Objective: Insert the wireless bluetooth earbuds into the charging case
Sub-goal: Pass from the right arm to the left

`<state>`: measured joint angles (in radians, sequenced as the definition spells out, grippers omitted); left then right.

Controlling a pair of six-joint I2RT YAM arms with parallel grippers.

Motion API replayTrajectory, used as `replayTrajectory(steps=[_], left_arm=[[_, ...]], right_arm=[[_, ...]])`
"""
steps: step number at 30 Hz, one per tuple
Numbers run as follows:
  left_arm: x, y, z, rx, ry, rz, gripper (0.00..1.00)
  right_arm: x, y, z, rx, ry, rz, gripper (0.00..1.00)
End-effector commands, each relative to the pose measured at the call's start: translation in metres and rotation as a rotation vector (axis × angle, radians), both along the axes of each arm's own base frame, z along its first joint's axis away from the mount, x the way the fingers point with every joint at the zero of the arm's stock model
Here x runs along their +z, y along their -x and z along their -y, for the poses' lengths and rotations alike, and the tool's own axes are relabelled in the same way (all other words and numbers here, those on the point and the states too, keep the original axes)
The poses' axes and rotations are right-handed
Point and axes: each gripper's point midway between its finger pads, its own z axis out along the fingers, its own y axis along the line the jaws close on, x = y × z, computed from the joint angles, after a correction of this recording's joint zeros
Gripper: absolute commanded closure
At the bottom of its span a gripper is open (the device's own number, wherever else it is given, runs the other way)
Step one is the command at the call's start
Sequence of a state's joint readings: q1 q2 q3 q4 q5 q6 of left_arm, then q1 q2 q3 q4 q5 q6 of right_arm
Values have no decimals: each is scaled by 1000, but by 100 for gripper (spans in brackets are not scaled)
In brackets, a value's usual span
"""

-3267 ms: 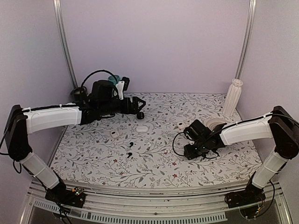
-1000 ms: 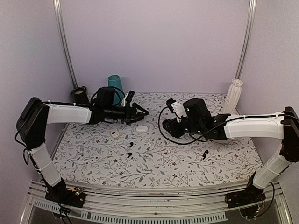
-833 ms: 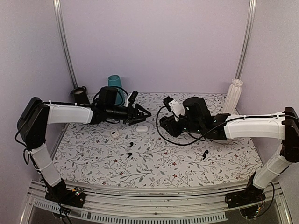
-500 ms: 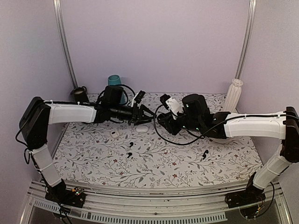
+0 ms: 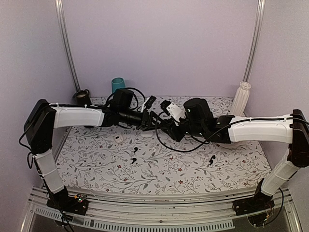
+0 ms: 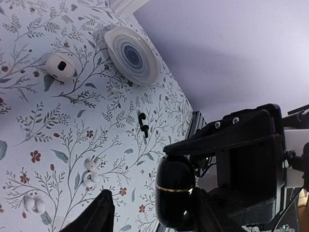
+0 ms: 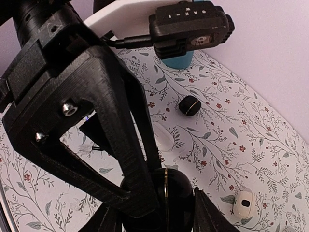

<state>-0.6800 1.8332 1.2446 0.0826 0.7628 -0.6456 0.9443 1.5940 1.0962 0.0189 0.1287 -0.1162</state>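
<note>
The charging case (image 7: 176, 195), glossy black with a thin gold seam, is held in mid-air by my right gripper (image 7: 159, 215), which is shut on it. My left gripper (image 6: 152, 212) meets it from the other side. The charging case (image 6: 175, 198) sits between its fingers, against the right one, with a gap to the left finger (image 6: 99, 215), so the jaws stand open. In the top view the two grippers (image 5: 157, 122) (image 5: 166, 126) meet above the mat's middle. Black earbuds lie on the mat: two (image 5: 135, 149) (image 5: 133, 159) left of centre and two (image 5: 211, 160) to the right.
A smaller black case (image 7: 189, 105), a white oval case (image 7: 164, 137) and another white case (image 7: 243, 203) lie on the mat. A striped plate (image 6: 131, 54), white earbuds (image 6: 91, 170), a teal cup (image 5: 117, 84) and a white vase (image 5: 241, 100) stand around.
The left arm reached right and the right arm came left with the case until the grippers met. The left jaws have narrowed around the case.
</note>
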Motion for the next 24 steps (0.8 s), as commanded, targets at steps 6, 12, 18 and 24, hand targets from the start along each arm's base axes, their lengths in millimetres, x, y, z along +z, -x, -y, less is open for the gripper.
replayTrajectory(steps=[6, 12, 18, 24], left_arm=[[0, 8, 11, -41, -10, 15, 54], [1, 12, 17, -65, -2, 15, 65], [0, 15, 19, -82, 1, 8, 78], [4, 15, 16, -72, 11, 28, 100]], right_arm=[[9, -2, -12, 11, -9, 17, 69], [6, -3, -12, 7, 3, 14, 69], [0, -3, -13, 7, 9, 0, 67], [3, -4, -15, -11, -35, -35, 43]])
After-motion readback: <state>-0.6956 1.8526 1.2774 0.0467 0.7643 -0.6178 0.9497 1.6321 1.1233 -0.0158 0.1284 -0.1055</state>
